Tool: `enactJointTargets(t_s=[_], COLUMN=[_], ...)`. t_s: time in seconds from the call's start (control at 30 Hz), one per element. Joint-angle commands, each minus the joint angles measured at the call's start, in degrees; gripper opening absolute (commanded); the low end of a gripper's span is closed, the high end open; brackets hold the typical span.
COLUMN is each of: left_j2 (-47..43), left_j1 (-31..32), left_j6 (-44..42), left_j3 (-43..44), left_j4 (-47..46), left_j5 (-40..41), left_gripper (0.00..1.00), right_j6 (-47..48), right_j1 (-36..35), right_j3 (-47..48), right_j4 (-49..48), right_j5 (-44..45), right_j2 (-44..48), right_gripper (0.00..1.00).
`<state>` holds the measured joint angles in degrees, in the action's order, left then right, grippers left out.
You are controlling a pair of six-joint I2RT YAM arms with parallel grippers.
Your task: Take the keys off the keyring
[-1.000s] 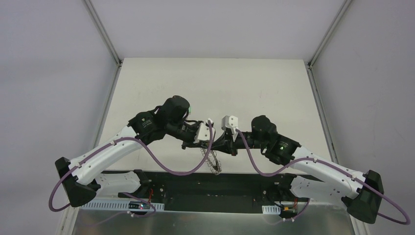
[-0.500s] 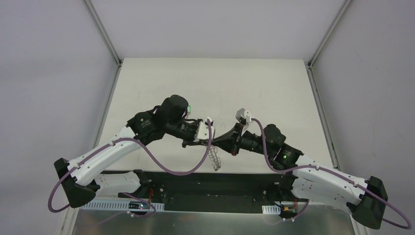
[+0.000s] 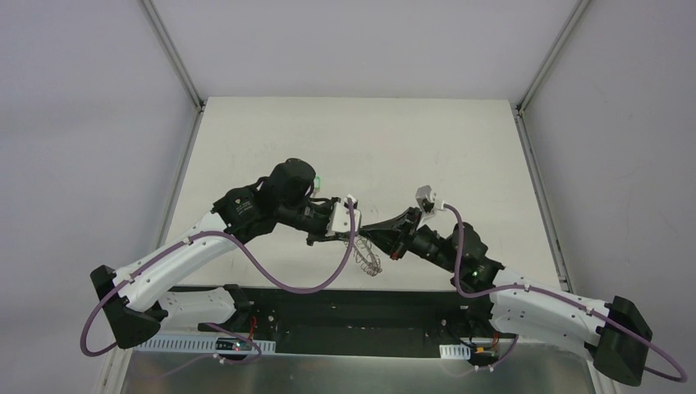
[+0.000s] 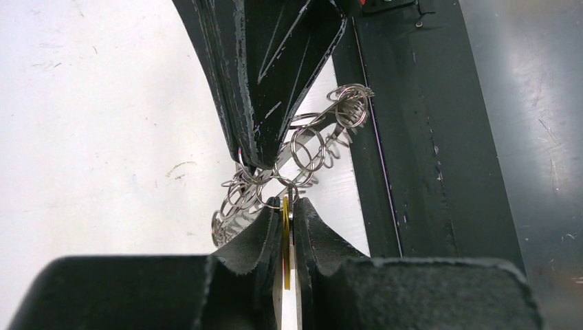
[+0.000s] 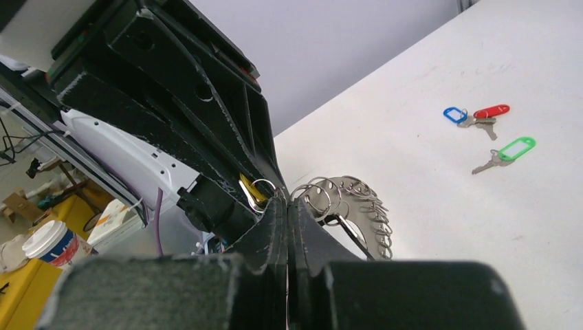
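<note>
The keyring (image 4: 306, 147) is a flat silver ring edged with small wire loops, held in the air between both grippers; it also shows in the top view (image 3: 368, 259) and the right wrist view (image 5: 359, 203). My left gripper (image 4: 287, 201) is shut on the yellow-tagged key (image 4: 285, 230), which hangs from a loop of the ring. My right gripper (image 5: 287, 201) is shut on the ring's edge right next to it, tip to tip with the left gripper (image 3: 351, 231). The yellow tag (image 5: 249, 187) shows between the left fingers. Blue (image 5: 452, 114), red (image 5: 492, 111) and green (image 5: 517, 147) tagged keys lie loose on the table.
The white table (image 3: 361, 148) stretches behind the grippers. A black strip (image 4: 426, 137) runs along the table's near edge, just below the hanging ring. Grey walls stand on both sides.
My right arm has swung its wrist to the right and lower while its fingertips stayed at the ring. The keyring has turned and lifted slightly. The left arm has barely moved.
</note>
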<state>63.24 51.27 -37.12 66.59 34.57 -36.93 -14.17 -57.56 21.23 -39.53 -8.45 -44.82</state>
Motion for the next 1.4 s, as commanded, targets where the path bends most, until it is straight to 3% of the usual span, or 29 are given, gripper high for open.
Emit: enactJointTargets(t_s=[0.0, 0.1, 0.2, 0.33, 0.47, 0.53, 0.77, 1.03, 1.37], left_j2=[-0.95, -0.80, -0.87, -1.07, -1.18, -1.28, -1.34, -1.17, -1.16], left_j1=[0.19, 0.13, 0.08, 0.07, 0.12, 0.07, 0.13, 0.08, 0.17], left_j6=[-0.79, -0.66, -0.58, -0.58, -0.77, -0.91, -1.15, -1.55, -1.75], left_j3=[-0.48, -0.41, -0.40, -0.59, -0.58, -0.64, -0.84, -1.02, -1.37], left_j4=[0.41, 0.41, 0.28, 0.17, 0.13, 0.07, 0.07, 0.07, 0.06], left_j5=[-3.65, -3.11, -2.25, -2.43, -3.26, -3.80, -5.33, -7.41, -9.34], left_gripper=[0.00, 0.00, 0.00, 0.00, 0.00, 0.00, 0.00, 0.00, 0.00], right_j6=[0.25, 1.12, 2.47, 6.27, 15.22, 20.49, 35.20, 42.48, 42.62], right_j1=[0.18, 0.14, 0.13, 0.06, 0.06, 0.03, 0.08, 0.08, 0.13], right_j3=[-1.46, -3.06, -3.12, -2.78, -1.33, 1.22, 9.38, 15.37, 17.79], right_j4=[-13.03, -15.58, -12.74, -6.56, 1.94, 10.62, 27.19, 33.54, 31.24], right_j5=[7.48, 6.07, 3.04, -1.09, -5.14, -8.70, -15.12, -18.67, -22.50], right_j2=[1.94, 1.67, 1.82, 3.31, 6.58, 7.70, 5.79, 1.18, -2.61], right_gripper=[0.00, 0.03, 0.31, 0.42, 0.43, 0.43, 0.44, 0.44, 0.43])
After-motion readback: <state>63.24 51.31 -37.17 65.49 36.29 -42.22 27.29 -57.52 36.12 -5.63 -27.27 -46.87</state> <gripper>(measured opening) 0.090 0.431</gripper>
